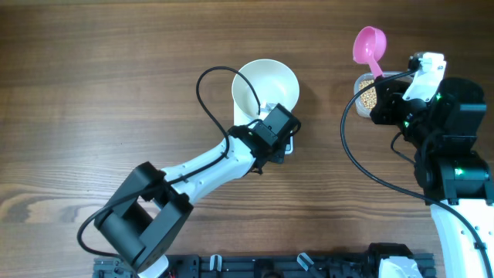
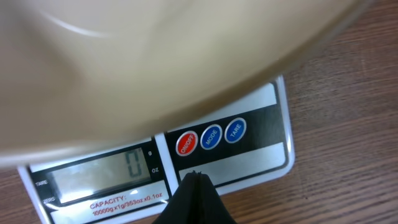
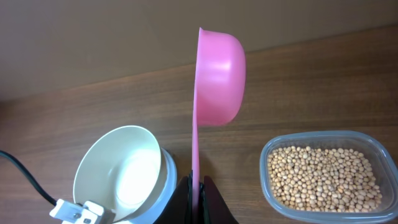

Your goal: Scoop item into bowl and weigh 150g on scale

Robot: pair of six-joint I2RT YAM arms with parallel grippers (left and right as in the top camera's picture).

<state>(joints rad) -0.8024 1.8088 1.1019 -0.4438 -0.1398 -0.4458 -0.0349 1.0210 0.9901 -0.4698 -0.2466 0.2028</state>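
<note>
The white bowl (image 1: pixel 266 86) stands on the white scale (image 2: pixel 249 158), and the display reads 0. It is empty in the right wrist view, where the bowl (image 3: pixel 118 174) shows its bare inside. My left gripper (image 2: pixel 197 177) is shut and empty, its tip just over the scale's front panel below the round buttons. My right gripper (image 3: pixel 196 183) is shut on the handle of a pink scoop (image 3: pixel 217 74), whose empty cup is turned on its side above the table. The beans (image 3: pixel 323 177) fill a clear tub to the right of the scoop.
The clear tub (image 1: pixel 369 94) sits under the right arm, right of the bowl. The pink scoop (image 1: pixel 369 45) points toward the table's far edge. A black cable (image 1: pixel 208 100) loops from the left arm past the bowl's left side.
</note>
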